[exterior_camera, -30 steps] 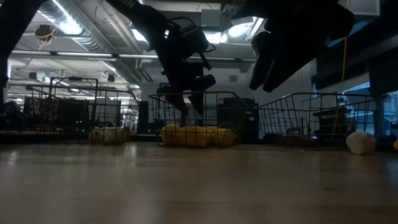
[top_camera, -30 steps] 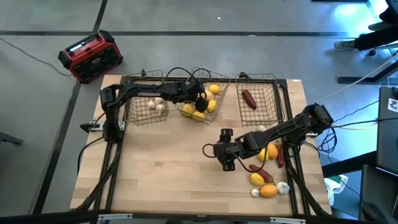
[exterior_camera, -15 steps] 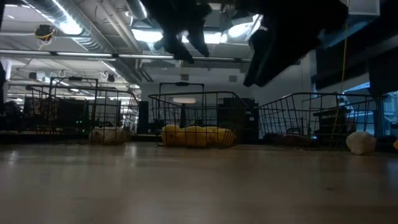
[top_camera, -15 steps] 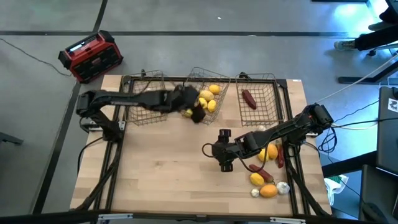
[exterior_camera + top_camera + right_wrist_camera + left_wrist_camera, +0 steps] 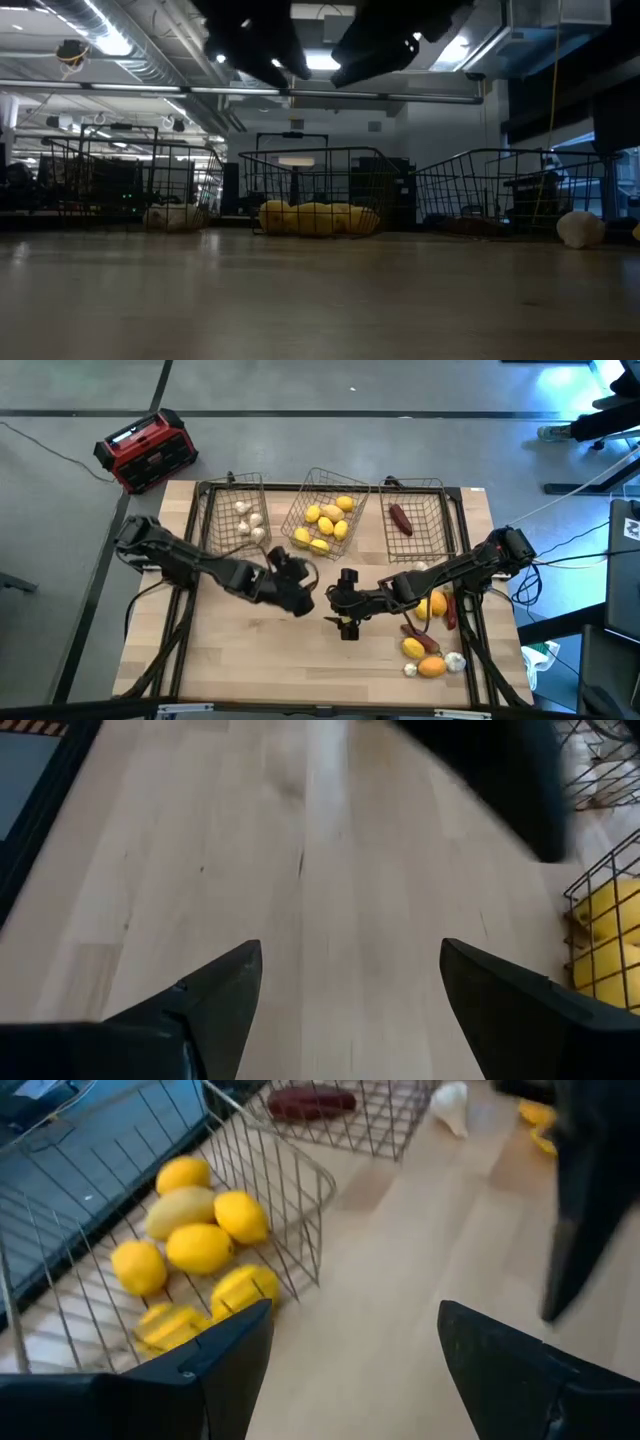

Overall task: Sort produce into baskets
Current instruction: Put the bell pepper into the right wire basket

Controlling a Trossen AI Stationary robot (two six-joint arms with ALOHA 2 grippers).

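Observation:
Three wire baskets stand along the table's far side. The left basket [image 5: 240, 520] holds white bulbs, the middle basket [image 5: 325, 520] yellow lemons [image 5: 200, 1245], the right basket [image 5: 412, 520] one dark red piece [image 5: 400, 519]. Loose produce [image 5: 428, 640] lies on the table near its right edge: yellow and orange pieces, dark red pieces, white bulbs. My left gripper [image 5: 296, 596] hangs open and empty above the table's middle. My right gripper [image 5: 345, 608] is open and empty just to its right. The wrist views show both pairs of fingers apart, left [image 5: 350, 1315] and right [image 5: 345, 950].
A red-and-black box [image 5: 146, 450] sits on the floor beyond the table's far left corner. Bare wood [image 5: 260, 655] lies near the front and left. The two grippers are close together over the table's middle. A white bulb [image 5: 580, 229] lies at the right.
My left gripper has come up out of the middle basket and swung toward the table's near edge, and now hangs over the table's middle. My right gripper has shifted a little toward the table's left and turned. The produce has kept still.

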